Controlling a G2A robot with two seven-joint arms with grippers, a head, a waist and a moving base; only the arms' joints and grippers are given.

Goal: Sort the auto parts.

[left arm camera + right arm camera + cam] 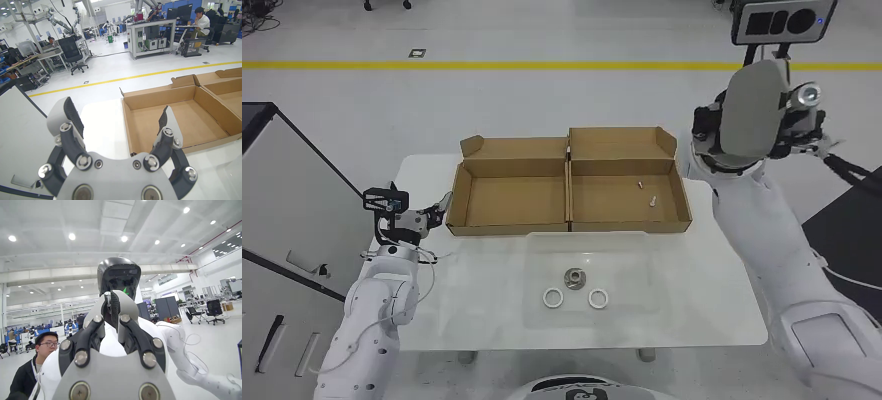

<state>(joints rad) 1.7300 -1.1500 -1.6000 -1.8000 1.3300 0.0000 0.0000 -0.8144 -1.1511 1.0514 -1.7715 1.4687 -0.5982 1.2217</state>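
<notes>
Top view, from my side outward: on the bench [702,300] one white ring [554,298] and a second white ring [598,298] lie flat and apart. A flanged metal part [573,277] sits just behind and between them. Beyond those stand two open cardboard boxes, walls touching. The left box [510,210] is bare, and the right box [607,205] holds two small pins [640,185], loose and right of its middle.

My left tool [117,106] hangs just beside the left box's outer wall, fingers wide apart with nothing between them. My right tool [112,294] is raised high off the bench, out past the right box's far corner. Its fingers are closed on a short threaded stud [107,298], pinched near the tips.

The stud's long axis looks to run roughly along the fingers, one round end turned back toward my wrist. The pads hide much of it, though, so I would not swear to the tilt.

I judge I am mid-carry with one part. Next I need to bring this arm down over the right box, where like pieces seem to lie. Then I lay the stud flat and part the fingers low. The rings and the flanged part wait unsorted.
</notes>
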